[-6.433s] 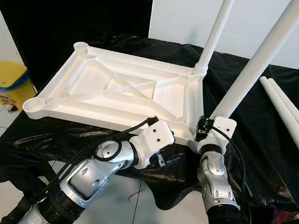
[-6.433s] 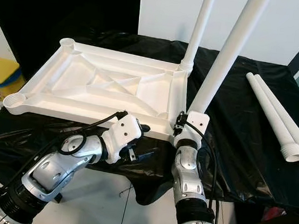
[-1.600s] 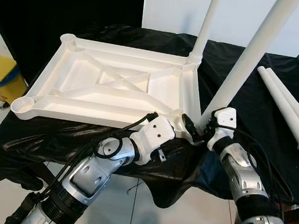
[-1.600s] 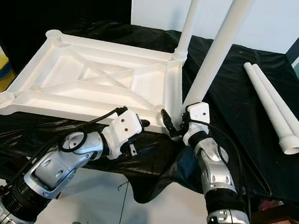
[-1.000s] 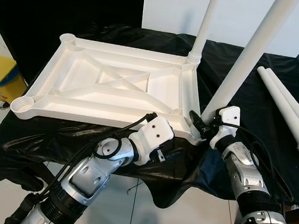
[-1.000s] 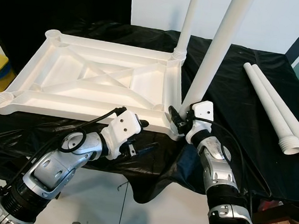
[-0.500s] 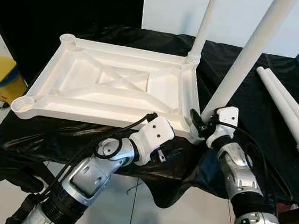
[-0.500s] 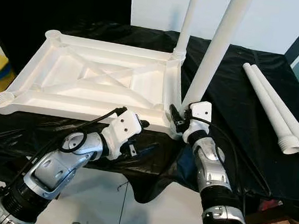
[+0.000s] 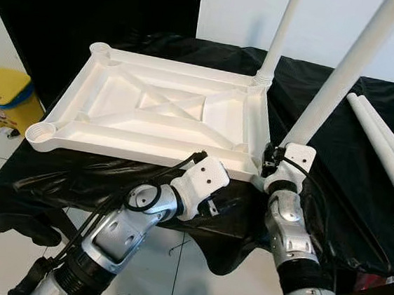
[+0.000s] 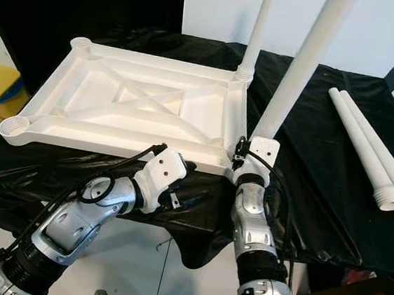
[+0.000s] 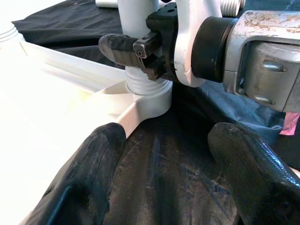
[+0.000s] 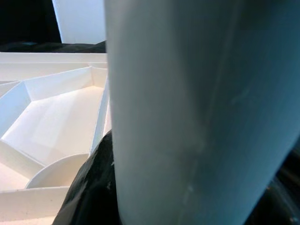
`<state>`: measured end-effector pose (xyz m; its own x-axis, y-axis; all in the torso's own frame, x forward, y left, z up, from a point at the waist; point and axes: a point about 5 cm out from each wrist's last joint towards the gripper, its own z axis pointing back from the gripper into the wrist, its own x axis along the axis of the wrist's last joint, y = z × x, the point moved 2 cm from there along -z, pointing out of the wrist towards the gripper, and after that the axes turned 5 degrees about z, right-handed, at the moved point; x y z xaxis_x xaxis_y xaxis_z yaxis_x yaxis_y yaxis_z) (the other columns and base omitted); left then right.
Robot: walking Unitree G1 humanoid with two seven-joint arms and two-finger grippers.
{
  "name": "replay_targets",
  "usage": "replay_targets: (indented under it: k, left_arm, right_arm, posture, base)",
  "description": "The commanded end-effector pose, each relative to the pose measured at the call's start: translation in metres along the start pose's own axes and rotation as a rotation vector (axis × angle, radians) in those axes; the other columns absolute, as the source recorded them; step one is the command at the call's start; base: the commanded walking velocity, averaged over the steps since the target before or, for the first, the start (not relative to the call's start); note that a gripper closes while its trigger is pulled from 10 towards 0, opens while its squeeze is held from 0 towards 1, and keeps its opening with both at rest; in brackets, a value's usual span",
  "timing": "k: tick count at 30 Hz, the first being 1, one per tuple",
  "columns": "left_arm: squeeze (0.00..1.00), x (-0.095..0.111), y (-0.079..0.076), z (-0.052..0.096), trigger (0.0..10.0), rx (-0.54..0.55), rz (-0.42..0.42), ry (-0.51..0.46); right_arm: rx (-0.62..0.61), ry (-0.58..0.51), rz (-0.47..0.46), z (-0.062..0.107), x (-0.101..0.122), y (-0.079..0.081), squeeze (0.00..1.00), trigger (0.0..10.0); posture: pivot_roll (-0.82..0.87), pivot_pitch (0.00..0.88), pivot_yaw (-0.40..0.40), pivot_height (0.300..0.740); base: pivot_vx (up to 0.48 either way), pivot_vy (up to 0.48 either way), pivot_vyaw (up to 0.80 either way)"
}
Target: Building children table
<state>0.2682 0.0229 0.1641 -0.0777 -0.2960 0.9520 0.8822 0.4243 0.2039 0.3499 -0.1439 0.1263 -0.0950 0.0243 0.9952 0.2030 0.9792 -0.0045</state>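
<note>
A white plastic tabletop (image 9: 140, 153) lies upside down on a table draped in black cloth (image 9: 318, 202). Two white legs stand in its right corners, a far leg (image 9: 281, 29) and a near leg (image 9: 338, 78). My right gripper (image 9: 272, 159) is shut on the near leg just above its threaded base (image 11: 146, 87); one of its black fingers (image 11: 117, 49) presses against the leg. My left gripper (image 11: 168, 136) hangs open just off the tabletop's near edge, close to that corner, with nothing between its fingers.
Two loose white legs (image 9: 387, 150) lie side by side on the cloth at the right. A yellow bin (image 9: 1, 95) stands on the floor to the left. A white wall and dark door stand behind the table.
My right forearm has swung in from the right to stand nearly straight below the near leg's base, still gripping it. The head camera has shifted a little. The left arm has hardly moved.
</note>
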Motion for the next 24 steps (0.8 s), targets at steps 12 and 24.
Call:
replay_targets:
  k: [12, 24]
  left_arm:
    - [0.0, 0.002, -0.0032, -0.0039, 10.0, -0.027, -0.03, 0.003]
    - [0.0, 0.0018, -0.0036, -0.005, 10.0, -0.027, -0.034, 0.002]
  right_arm:
    - [-0.022, 0.139, 0.014, 0.0159, -0.0304, -0.0013, 0.0, 10.0]
    - [-0.01, 0.103, 0.017, 0.0144, -0.0236, 0.0001, 0.0, 10.0]
  posture:
    - [0.05, 0.102, -0.09, 0.74]
    - [0.05, 0.093, -0.093, 0.74]
  base:
    - [0.0, 0.0, 0.0]
    - [0.0, 0.0, 0.0]
